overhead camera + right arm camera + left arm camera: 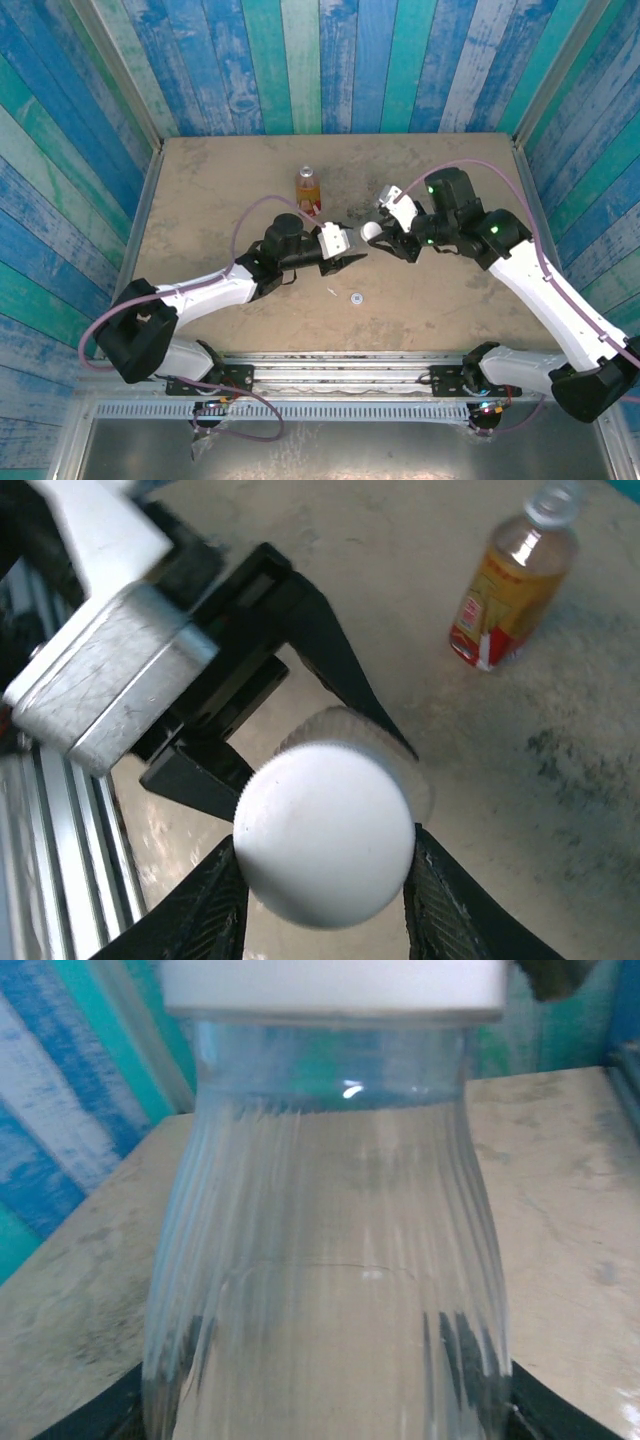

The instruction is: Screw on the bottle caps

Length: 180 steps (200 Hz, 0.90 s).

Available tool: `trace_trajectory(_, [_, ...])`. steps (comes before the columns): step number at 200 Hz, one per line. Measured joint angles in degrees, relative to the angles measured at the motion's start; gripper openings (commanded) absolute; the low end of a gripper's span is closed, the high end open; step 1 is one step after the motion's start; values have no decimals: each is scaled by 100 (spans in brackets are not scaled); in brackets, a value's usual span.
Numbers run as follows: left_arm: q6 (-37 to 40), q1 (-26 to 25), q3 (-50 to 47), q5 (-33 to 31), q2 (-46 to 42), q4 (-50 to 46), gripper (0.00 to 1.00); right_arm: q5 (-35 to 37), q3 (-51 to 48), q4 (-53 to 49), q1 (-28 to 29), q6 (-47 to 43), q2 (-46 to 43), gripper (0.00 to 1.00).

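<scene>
My left gripper is shut on the pale clear bottle, holding it off the table with its mouth toward the right arm. A white bottle cap sits on that mouth, and my right gripper is shut on the cap's ribbed rim from both sides. In the top view the cap shows between the two grippers at the table's middle. The amber-orange bottle with the reddish label stands upright behind them, its mouth open. A second small white cap lies flat on the table in front of the grippers.
A thin white scrap lies just left of the loose cap. The tan table is walled by blue-green planks at the back and sides. A metal rail runs along the near edge.
</scene>
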Motion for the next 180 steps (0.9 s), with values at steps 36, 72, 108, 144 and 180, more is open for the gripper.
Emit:
trace_trajectory(36, [28,28,-33,-717,98,332,34,214,-271,179,227,1665,-192,35])
trace_trajectory(72, [-348,142,-35,-675,111,601,34,337,-286,243,321,1432,-507,71])
trace_trajectory(108, [-964,293,-57,129,153,986,35,450,-737,1163,323,1078,-1241,73])
trace_trajectory(144, [-1244,286,-74,881,214,1235,35,428,-960,1893,323,911,-1294,72])
trace_trajectory(180, [-1296,286,-74,1147,216,1250,35,417,-946,2109,323,817,-866,70])
